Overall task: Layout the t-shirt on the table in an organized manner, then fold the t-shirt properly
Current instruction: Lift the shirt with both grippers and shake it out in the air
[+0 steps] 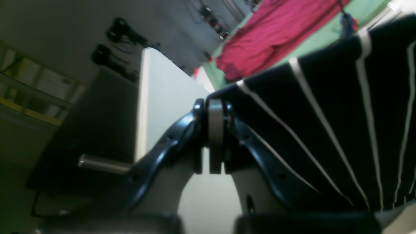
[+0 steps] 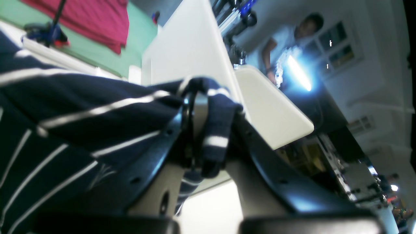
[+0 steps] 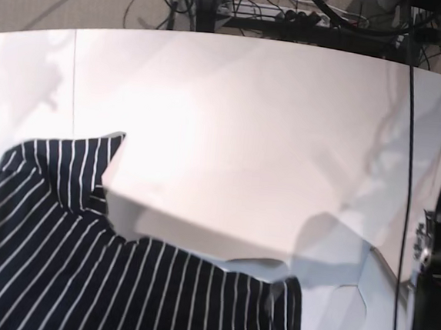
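The navy t-shirt point(image 3: 79, 276) with thin white stripes is held up in the air and fills the lower left of the base view, above the white table point(image 3: 246, 136). My left gripper point(image 1: 215, 136) is shut on an edge of the t-shirt point(image 1: 325, 123), which hangs away to the right. My right gripper point(image 2: 198, 133) is shut on a bunched fold of the t-shirt point(image 2: 81, 123), with fabric draped over its fingers. Neither gripper's fingertips show in the base view. The shirt's lower part is out of view.
A red cloth point(image 1: 269, 32) lies on a green surface beyond the table. A person point(image 2: 286, 42) stands past the table's far edge. A dark arm column point(image 3: 432, 292) and a black cable point(image 3: 404, 189) stand at the base view's right edge.
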`<state>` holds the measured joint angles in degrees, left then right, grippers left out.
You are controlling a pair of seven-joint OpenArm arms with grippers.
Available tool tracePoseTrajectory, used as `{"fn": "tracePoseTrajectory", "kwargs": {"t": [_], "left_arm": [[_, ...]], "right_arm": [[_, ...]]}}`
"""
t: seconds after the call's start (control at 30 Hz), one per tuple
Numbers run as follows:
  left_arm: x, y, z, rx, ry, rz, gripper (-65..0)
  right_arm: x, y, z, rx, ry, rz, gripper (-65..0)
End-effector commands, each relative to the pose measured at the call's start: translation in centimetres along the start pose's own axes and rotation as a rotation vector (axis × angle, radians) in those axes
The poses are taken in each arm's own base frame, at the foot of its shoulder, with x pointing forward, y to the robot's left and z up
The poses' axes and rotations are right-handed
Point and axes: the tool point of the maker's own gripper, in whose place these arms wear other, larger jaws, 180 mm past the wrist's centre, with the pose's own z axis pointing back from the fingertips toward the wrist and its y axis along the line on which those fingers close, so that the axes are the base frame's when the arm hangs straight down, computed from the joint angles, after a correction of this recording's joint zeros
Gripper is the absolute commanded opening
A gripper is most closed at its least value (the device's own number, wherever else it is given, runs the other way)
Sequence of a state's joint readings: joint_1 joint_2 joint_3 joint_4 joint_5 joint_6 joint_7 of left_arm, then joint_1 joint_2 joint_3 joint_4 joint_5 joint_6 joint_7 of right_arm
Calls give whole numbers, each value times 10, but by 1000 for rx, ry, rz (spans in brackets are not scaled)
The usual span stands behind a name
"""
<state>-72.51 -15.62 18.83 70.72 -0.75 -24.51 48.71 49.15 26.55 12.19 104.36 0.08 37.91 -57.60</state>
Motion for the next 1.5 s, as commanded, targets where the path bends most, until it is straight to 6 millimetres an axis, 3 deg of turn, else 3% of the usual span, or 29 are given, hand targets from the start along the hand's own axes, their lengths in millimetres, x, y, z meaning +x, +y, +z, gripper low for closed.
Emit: {"fn": "tracePoseTrajectory", "kwargs": {"t": [0.0,0.13,0.23,0.37,0.53,0.7,0.83,1.07,1.23,1.37,1.47], "left_arm": [[12,23,5,50,-23,8,-650],[8,23,3,46,-11,10,-650],[3,16,3,39,-8,6,-650],[-21,-11,2,0,17,-4,-650],[-35,-39,6,-36,16,-18,-650],[-77,-62,32,-48,104,-82,-650],[-112,-105,56,-153,144,-227,-650],[-183,-156,101,-166,299,-447,-650],[-228,-181,123,-227,417,-605,-650],[-235,-186,124,-241,434,-610,-650],[-235,-186,112,-247,447,-591,-650]], "right_arm": [[12,-27,4,-60,-36,-3,-627],[8,-39,5,-85,-14,-3,-627],[-16,-36,5,-78,79,14,-627],[-38,-16,9,-46,131,53,-627],[-71,13,20,-4,223,116,-629],[-130,44,49,11,418,245,-629],[-179,81,66,96,532,275,-629],[-234,94,96,135,648,204,-629],[-247,97,104,149,681,208,-629],[-248,102,98,169,682,200,-629],[-254,127,73,253,673,184,-629]]}}
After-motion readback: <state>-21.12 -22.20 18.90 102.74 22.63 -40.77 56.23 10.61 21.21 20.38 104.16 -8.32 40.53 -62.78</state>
